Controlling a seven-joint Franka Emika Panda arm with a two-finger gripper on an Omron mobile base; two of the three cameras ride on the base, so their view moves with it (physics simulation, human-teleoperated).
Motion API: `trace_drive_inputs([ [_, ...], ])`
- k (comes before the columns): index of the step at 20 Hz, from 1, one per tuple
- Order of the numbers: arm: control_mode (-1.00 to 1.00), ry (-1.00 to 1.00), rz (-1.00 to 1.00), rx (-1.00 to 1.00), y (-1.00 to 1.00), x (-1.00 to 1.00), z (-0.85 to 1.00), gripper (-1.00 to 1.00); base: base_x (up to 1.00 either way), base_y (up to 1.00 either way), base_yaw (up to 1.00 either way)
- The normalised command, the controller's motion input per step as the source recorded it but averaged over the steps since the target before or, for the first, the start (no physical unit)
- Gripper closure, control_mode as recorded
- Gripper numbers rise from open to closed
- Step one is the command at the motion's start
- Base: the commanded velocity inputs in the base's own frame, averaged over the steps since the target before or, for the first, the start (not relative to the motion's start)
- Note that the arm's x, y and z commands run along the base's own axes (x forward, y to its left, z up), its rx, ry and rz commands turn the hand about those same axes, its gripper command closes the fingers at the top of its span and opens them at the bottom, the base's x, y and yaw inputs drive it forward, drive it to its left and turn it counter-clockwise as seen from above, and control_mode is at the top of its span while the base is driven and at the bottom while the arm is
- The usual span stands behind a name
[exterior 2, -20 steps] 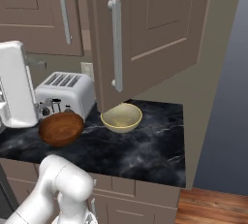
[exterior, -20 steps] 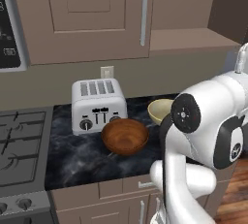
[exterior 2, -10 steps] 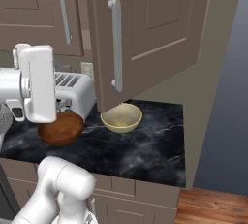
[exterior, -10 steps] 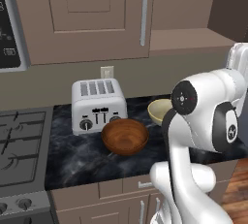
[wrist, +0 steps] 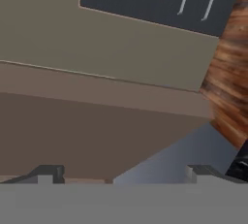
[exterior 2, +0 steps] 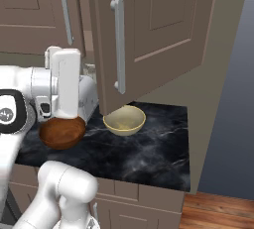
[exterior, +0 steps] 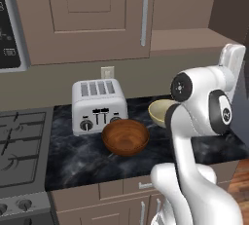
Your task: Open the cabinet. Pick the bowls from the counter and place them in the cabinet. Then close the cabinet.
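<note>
The cabinet [exterior: 97, 19] has its left door shut, and its right door [exterior 2: 158, 39] swung open over the counter [exterior 2: 149, 148], baring the inner shelf [exterior: 185, 41]. The reddish-brown bowl [exterior: 125, 137] sits in front of the toaster. The cream bowl [exterior: 162, 113] stands to its right, under the open door's lower edge [exterior 2: 124, 121]. My arm's white hand [exterior 2: 64, 82] hovers above the brown bowl [exterior 2: 62, 133], left of the open door. In the hand view my gripper [wrist: 123, 174] is open, fingertips [wrist: 46, 172] wide apart, nothing between them, facing a brown panel and beige wall.
A silver toaster [exterior: 99, 104] stands at the back of the counter, below a wall socket. A grey stove top [exterior: 19, 141] adjoins the counter on the left. The counter ends at its right edge [exterior 2: 187, 143] over a wood floor [exterior 2: 218, 213].
My arm has swung: the hand has moved right across the right base view, from the left edge toward the open door. Both bowls have stayed put.
</note>
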Motion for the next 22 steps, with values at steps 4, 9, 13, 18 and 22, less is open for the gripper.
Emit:
trace_drive_inputs([
  [4, -1.0, 0.0, 0.0, 0.03, -0.29, 0.45, -0.17, -1.0, 0.0, 0.0, 0.0],
  [9, -1.0, -0.01, 0.0, 0.05, -0.5, 0.19, -0.09, -1.0, 0.0, 0.0, 0.0],
  [13, -1.0, -0.16, 0.0, 0.0, -0.6, 0.0, 0.08, -1.0, 0.0, 0.0, 0.0],
  [18, -1.0, -0.15, 0.0, 0.03, -0.9, -0.01, 0.09, -1.0, 0.0, 0.0, 0.0],
  [22, -1.0, -0.12, 0.0, 0.1, -1.0, -0.04, 0.07, -1.0, 0.0, 0.0, 0.0],
])
